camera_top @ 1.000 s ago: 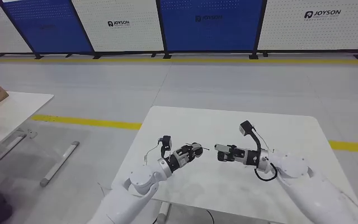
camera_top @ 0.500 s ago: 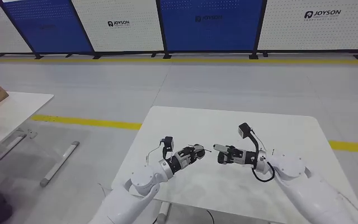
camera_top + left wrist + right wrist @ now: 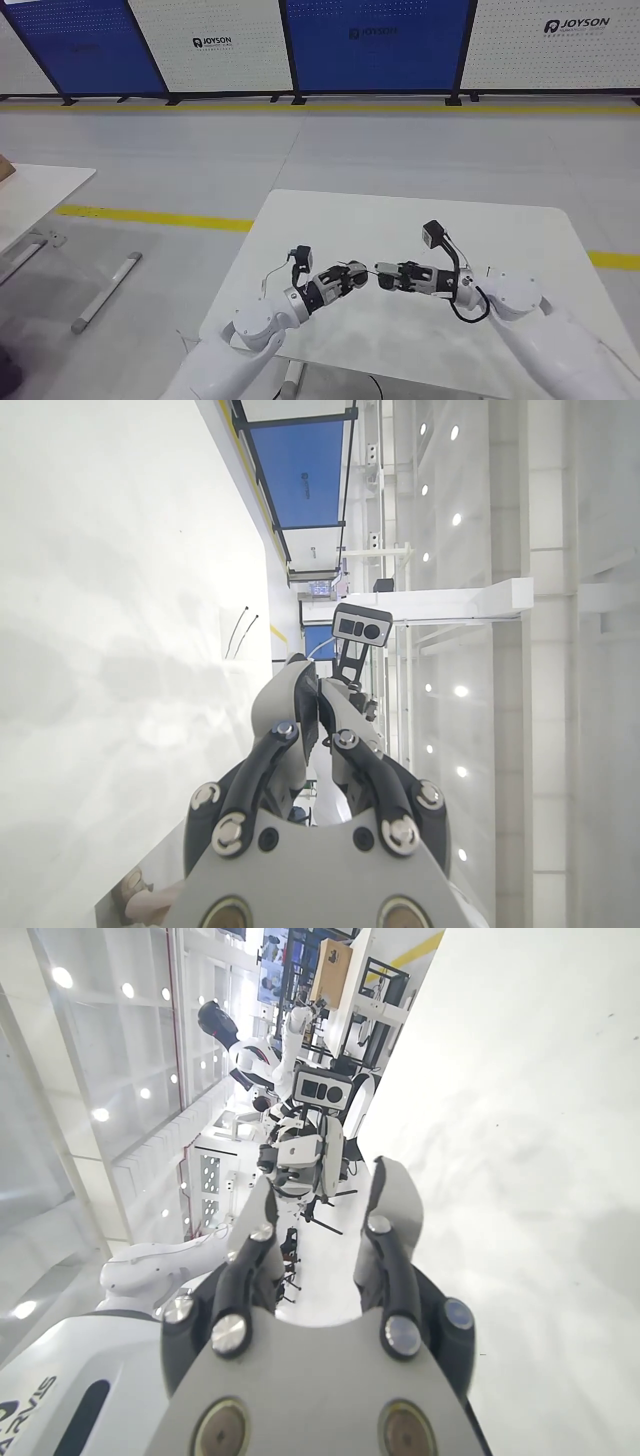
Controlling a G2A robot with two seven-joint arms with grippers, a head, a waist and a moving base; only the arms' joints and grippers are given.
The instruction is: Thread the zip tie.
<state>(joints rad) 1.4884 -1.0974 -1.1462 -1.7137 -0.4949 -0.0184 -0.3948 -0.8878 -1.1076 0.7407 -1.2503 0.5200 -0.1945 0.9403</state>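
Left tool (image 3: 310,680) pinches the zip tie (image 3: 322,1224) above the surface (image 3: 450,220), offering its tip to the open right tool (image 3: 324,1176).

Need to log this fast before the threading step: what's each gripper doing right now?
Left gripper: closed, apparently pinching the zip tie.
Right gripper: open, holding nothing.

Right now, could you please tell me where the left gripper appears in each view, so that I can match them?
Top view: the left gripper is over the table's near half, tips close to the right gripper.
Left wrist view: close up, fingers shut.
Right wrist view: farther off, facing the camera.
Shared landmark: the white table.
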